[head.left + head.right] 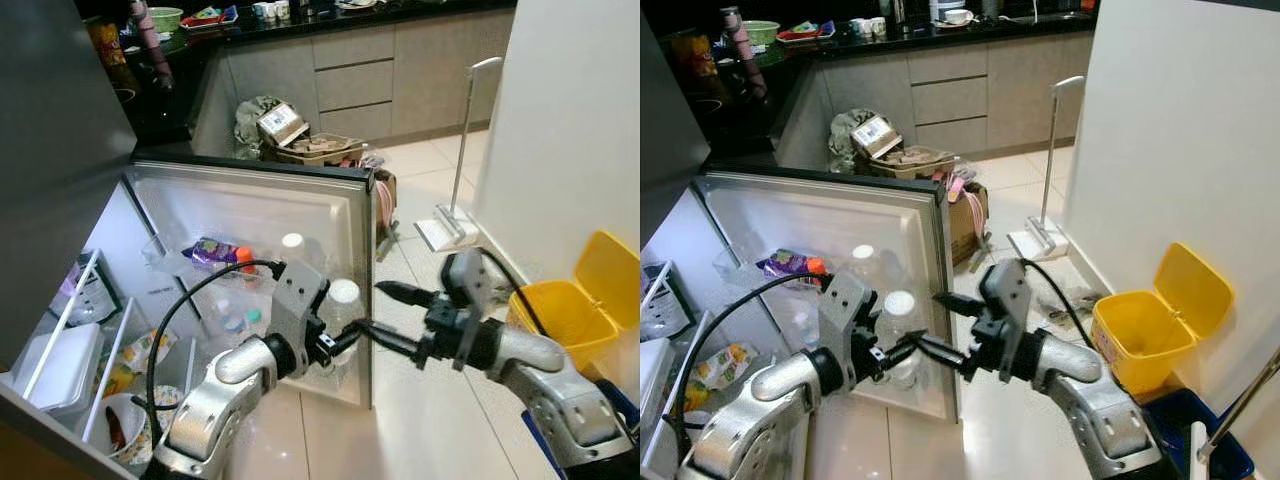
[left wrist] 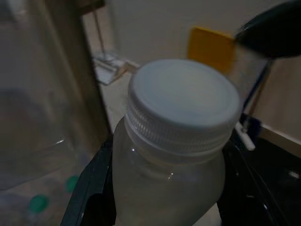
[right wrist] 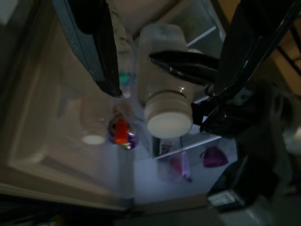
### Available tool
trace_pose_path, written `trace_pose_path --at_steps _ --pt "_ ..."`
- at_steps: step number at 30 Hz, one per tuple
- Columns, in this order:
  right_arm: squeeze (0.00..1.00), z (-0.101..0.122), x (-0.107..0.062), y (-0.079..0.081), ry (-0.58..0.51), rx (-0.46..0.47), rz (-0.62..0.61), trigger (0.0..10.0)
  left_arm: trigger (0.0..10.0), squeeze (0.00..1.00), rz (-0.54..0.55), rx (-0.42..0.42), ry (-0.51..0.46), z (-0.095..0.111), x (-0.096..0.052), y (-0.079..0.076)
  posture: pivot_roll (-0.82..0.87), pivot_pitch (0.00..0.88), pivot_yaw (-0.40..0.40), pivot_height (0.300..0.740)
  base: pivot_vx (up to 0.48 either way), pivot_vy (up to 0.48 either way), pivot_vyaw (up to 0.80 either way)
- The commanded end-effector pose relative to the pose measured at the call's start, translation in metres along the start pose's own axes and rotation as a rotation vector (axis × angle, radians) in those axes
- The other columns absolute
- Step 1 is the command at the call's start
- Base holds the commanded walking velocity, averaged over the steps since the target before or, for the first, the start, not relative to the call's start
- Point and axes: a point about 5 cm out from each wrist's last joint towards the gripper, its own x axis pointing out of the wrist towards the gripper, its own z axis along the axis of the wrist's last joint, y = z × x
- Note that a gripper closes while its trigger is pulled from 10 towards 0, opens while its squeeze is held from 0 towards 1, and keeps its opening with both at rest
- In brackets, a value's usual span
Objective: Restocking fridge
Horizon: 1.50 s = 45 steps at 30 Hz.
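Holding a frosted plastic bottle point(image 1: 343, 312) with a white screw cap point(image 2: 184, 100), the left hand point(image 1: 338, 340) is clamped on the bottle's body, one black finger point(image 2: 90, 188) pressed against each side below the neck. The bottle sits upright in that grip, just in front of the inner face of the open fridge door point(image 1: 255, 215), close to the door's free edge.

The right hand point(image 1: 392, 315) reaches in from the opposite side at about the same height. Its two fingers are spread wide, one above the other, with the tips at the door's edge, beside the held bottle. Whether either tip touches the bottle or the door cannot be told.

Inside the door, a second white-capped bottle point(image 1: 292, 247) stands further in. A purple packet point(image 1: 210, 252) with an orange-red item point(image 1: 245, 256) beside it lies in a clear door bin point(image 1: 165, 262). Small green caps point(image 1: 253, 316) show lower down in the door.

Beyond the door, a cardboard box point(image 1: 310, 145) of clutter rests on the tiled floor point(image 1: 420, 170) against grey cupboards. A yellow bin point(image 1: 575, 305) with its lid raised stands by the white wall on the robot's right, and a white long-handled dustpan point(image 1: 455, 215) stands near it.
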Motion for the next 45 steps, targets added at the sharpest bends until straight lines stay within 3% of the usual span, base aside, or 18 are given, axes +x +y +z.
trace_pose_path --at_steps 1,3,4,7,9,10,12,13,16,17,19,24,26,31,36,40,45 --pt "0.00 -0.004 -0.010 0.004 -0.022 0.120 0.045 10.0 10.0 0.00 0.101 0.003 -0.036 0.007 0.007 0.014 -0.16 0.000 0.074 0.740 0.000 0.000 0.00" --pt "0.00 -0.004 -0.010 0.004 -0.022 0.120 0.045 10.0 10.0 0.00 0.101 0.003 -0.036 0.007 0.007 0.014 -0.16 0.000 0.074 0.740 0.000 0.000 0.00" --pt "0.00 -0.028 -0.027 0.015 0.056 0.207 0.096 10.0 10.0 0.00 0.268 -0.037 -0.042 0.009 0.021 0.035 -0.19 0.012 0.091 0.740 0.000 0.000 0.00" --pt "0.00 -0.040 -0.031 0.021 0.115 0.223 0.109 10.0 10.0 0.00 0.319 -0.050 -0.043 0.009 0.026 0.041 -0.19 0.012 0.091 0.740 0.000 0.000 0.00" --pt "0.00 -0.102 -0.044 0.033 0.367 0.200 0.032 10.0 10.0 0.00 0.395 -0.083 -0.044 0.012 0.038 0.052 -0.20 0.022 0.100 0.740 0.000 0.000 0.00" --pt "0.00 -0.102 -0.044 0.033 0.367 0.200 0.032 10.0 10.0 0.00 0.395 -0.083 -0.044 0.012 0.038 0.052 -0.20 0.022 0.100 0.740 0.000 0.000 0.00" --pt "0.00 -0.138 -0.054 0.029 0.466 0.156 -0.163 10.0 10.0 0.00 0.448 -0.110 -0.075 0.021 0.049 0.061 -0.21 0.028 0.105 0.740 0.000 0.000 0.00" --pt "0.00 -0.138 -0.054 0.029 0.466 0.156 -0.163 10.0 10.0 0.00 0.448 -0.110 -0.075 0.021 0.049 0.061 -0.21 0.028 0.105 0.740 0.000 0.000 0.00" --pt "0.00 -0.139 -0.054 0.010 0.421 0.091 -0.363 10.0 10.0 0.00 0.492 -0.133 -0.081 0.030 0.056 0.075 -0.22 0.039 0.110 0.740 0.000 0.000 0.00" --pt "0.00 -0.139 -0.054 0.010 0.421 0.091 -0.363 10.0 10.0 0.00 0.492 -0.133 -0.081 0.030 0.056 0.075 -0.22 0.039 0.110 0.740 0.000 0.000 0.00" --pt "0.00 -0.118 -0.055 -0.020 0.332 0.019 -0.580 10.0 10.0 0.00 0.580 -0.166 -0.081 0.034 0.056 0.093 -0.24 0.046 0.115 0.740 0.000 0.000 0.00" --pt "0.00 -0.102 -0.056 -0.032 0.273 -0.003 -0.652 10.0 10.0 0.00 0.658 -0.180 -0.059 0.028 0.054 0.105 -0.24 0.048 0.117 0.740 0.000 0.000 0.00" --pt "0.00 -0.097 -0.053 -0.035 0.236 -0.017 -0.661 10.0 10.0 0.00 0.696 -0.209 -0.024 0.014 0.050 0.109 -0.25 0.050 0.117 0.740 0.000 0.000 0.00" --pt "0.00 -0.099 -0.050 -0.036 0.214 -0.035 -0.670 10.0 10.0 0.00 0.700 -0.274 -0.020 0.000 0.051 0.106 -0.24 0.057 0.105 0.740 0.000 0.000 0.00" --pt "0.00 -0.104 -0.048 -0.035 0.217 -0.056 -0.678 10.0 10.0 0.00 0.647 -0.389 -0.044 -0.007 0.060 0.096 -0.25 0.066 0.099 0.740 0.000 0.000 0.00" --pt "0.00 -0.105 -0.047 -0.034 0.222 -0.060 -0.681 10.0 10.0 0.00 0.596 -0.472 -0.097 -0.003 0.070 0.085 -0.25 0.073 0.092 0.740 0.000 0.000 0.00" --pt "0.00 -0.106 -0.046 -0.033 0.229 -0.063 -0.675 10.0 10.0 0.00 0.526 -0.506 -0.142 0.005 0.080 0.075 -0.26 0.077 0.088 0.740 0.000 0.000 0.00"
